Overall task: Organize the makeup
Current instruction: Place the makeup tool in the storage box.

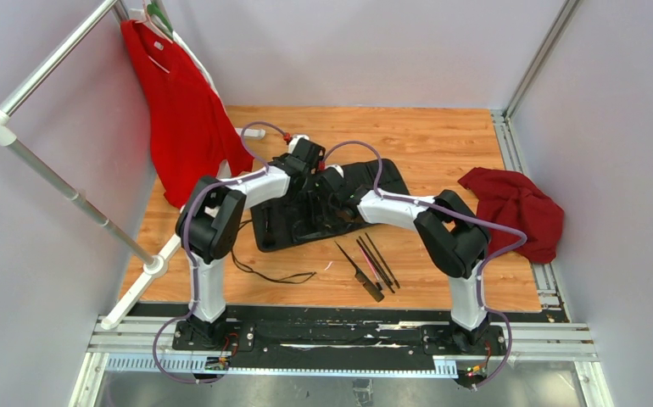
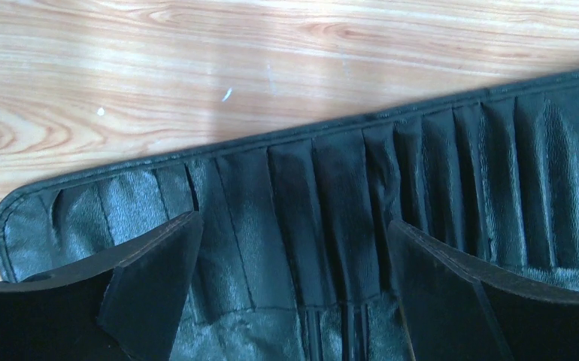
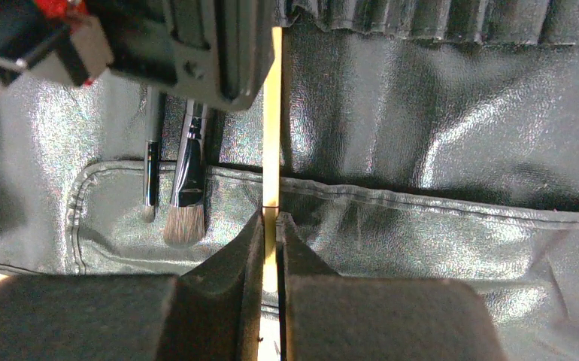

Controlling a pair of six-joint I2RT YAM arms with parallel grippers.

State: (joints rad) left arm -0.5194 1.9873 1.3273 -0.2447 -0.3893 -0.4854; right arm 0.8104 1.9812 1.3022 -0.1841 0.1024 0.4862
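Note:
The black slotted case (image 1: 391, 180) lies open on the wooden table. My left gripper (image 1: 304, 168) hovers open over its row of slots (image 2: 331, 180), holding nothing; its fingers (image 2: 151, 278) stand wide apart. My right gripper (image 3: 271, 218) is shut on a thin pale-yellow makeup stick (image 3: 273, 113) that points up across the case's pocket edge toward the slots. Two brushes (image 3: 187, 203) sit in the case next to it, partly under the left gripper (image 3: 196, 45). Several loose black makeup tools (image 1: 374, 263), one comb-like (image 1: 359, 271), lie on the table in front of the case.
A thin black looped cord (image 1: 272, 273) lies front left of the case. A red cloth (image 1: 514, 208) is heaped at the right edge. A red shirt (image 1: 183, 119) hangs from a white rack (image 1: 52, 174) on the left.

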